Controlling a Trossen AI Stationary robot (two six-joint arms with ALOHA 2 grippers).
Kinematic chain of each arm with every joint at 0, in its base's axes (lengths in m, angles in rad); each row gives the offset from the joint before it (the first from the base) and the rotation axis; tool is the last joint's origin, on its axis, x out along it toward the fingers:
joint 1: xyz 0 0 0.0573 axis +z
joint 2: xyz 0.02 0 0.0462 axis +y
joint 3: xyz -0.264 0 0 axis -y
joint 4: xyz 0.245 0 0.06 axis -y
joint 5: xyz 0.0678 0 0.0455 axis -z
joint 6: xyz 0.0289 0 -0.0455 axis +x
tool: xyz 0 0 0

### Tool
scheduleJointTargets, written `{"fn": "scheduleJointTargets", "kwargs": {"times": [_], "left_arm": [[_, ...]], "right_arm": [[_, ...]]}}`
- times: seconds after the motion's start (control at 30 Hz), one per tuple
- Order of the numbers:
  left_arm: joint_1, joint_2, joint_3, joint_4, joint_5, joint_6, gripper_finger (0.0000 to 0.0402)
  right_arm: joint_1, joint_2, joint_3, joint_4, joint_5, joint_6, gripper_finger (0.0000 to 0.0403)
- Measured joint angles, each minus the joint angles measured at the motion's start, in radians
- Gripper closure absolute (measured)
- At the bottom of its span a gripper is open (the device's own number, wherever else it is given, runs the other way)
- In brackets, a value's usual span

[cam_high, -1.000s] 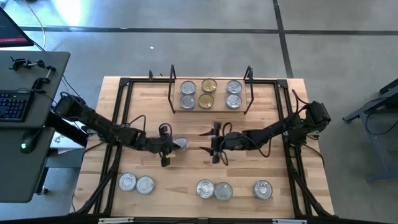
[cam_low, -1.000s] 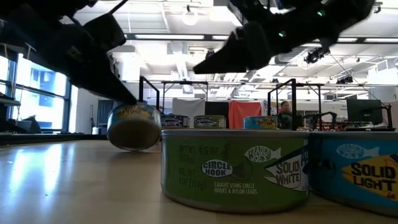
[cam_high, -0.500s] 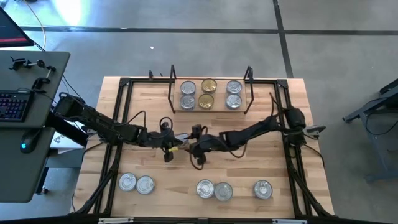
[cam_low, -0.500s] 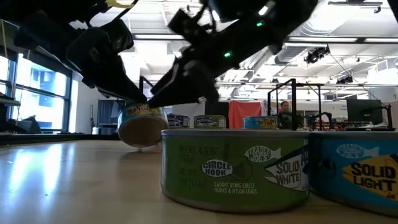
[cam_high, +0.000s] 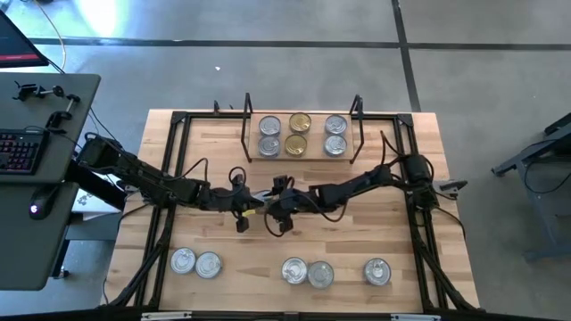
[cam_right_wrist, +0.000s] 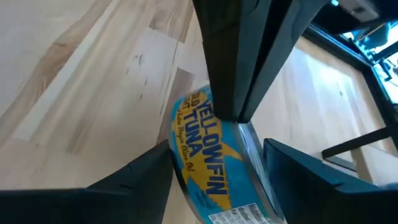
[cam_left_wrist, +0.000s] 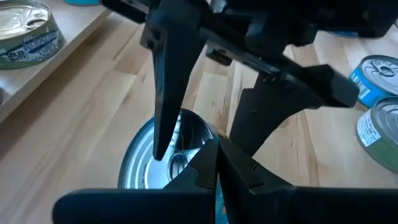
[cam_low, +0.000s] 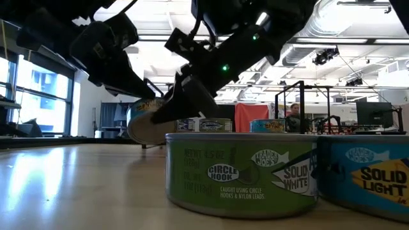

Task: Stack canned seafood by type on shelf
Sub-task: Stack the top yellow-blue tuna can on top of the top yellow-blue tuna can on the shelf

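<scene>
Shelf [cam_high: 302,153] holds six tins in three pairs, gold-lidded pair in the middle; blue yellowfin tin [cam_right_wrist: 214,163] mid-tabletop, tilted, lid facing sideways; left claw [cam_high: 252,204] clenched on its rim; right claw [cam_high: 275,207] spread around it; five tins [cam_high: 308,271] along the front edge.

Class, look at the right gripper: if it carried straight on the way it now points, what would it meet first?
Most likely the yellowfin tuna tin held tilted by the left gripper. The right gripper has its jaws open on either side of that tin, though whether they touch it is unclear.
</scene>
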Motion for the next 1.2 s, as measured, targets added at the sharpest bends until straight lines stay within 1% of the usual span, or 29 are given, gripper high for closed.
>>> {"fn": "scheduleJointTargets", "kwargs": {"times": [0.1, 0.17, 0.27, 0.33, 0.5, 0.63, 0.73, 0.8, 0.87, 0.97, 1.13, 1.2], "left_arm": [[0.0, 0.0, 0.0, 0.004, -0.002, 0.001, 0.0401], [0.0, 0.0, 0.0, 0.008, -0.003, 0.001, 0.0401], [0.001, 0.0, 0.0, 0.026, -0.011, 0.003, 0.0395], [0.001, -0.012, 0.0, 0.026, -0.011, 0.028, 0.0383], [-0.008, -0.073, 0.0, -0.004, -0.001, 0.109, 0.0342], [-0.06, -0.097, 0.0, -0.035, -0.007, 0.243, 0.0321], [-0.115, -0.081, 0.0, -0.056, -0.054, 0.369, 0.0319], [-0.144, -0.059, 0.0, -0.067, -0.101, 0.398, 0.0318], [-0.156, -0.034, 0.001, -0.049, -0.123, 0.374, 0.0315], [-0.159, -0.004, 0.001, -0.048, -0.128, 0.303, 0.0303], [-0.16, 0.043, 0.001, -0.017, -0.128, 0.169, 0.0288], [-0.16, 0.064, 0.0, 0.023, -0.128, 0.146, 0.0287]], "right_arm": [[0.0, 0.004, -0.001, 0.013, -0.016, 0.01, 0.0184], [0.0, 0.004, -0.001, 0.014, -0.017, 0.023, 0.0204], [0.003, 0.004, -0.001, 0.018, -0.017, 0.07, 0.0254], [0.005, 0.004, -0.001, 0.015, -0.003, 0.112, 0.0284], [0.013, 0.005, -0.011, -0.022, 0.06, 0.254, 0.0283], [0.023, 0.001, -0.077, 0.084, 0.064, 0.318, 0.0283], [0.037, 0.001, -0.105, 0.14, 0.071, 0.33, 0.0283], [0.05, -0.001, -0.106, 0.141, 0.08, 0.331, 0.0283], [0.064, -0.016, -0.106, 0.107, 0.12, 0.322, 0.0283], [0.087, -0.081, -0.109, -0.046, 0.252, 0.322, 0.0283], [0.099, -0.273, -0.108, -0.349, 0.435, 0.353, 0.0283], [0.088, -0.348, -0.1, -0.475, 0.549, 0.407, 0.0283]]}}
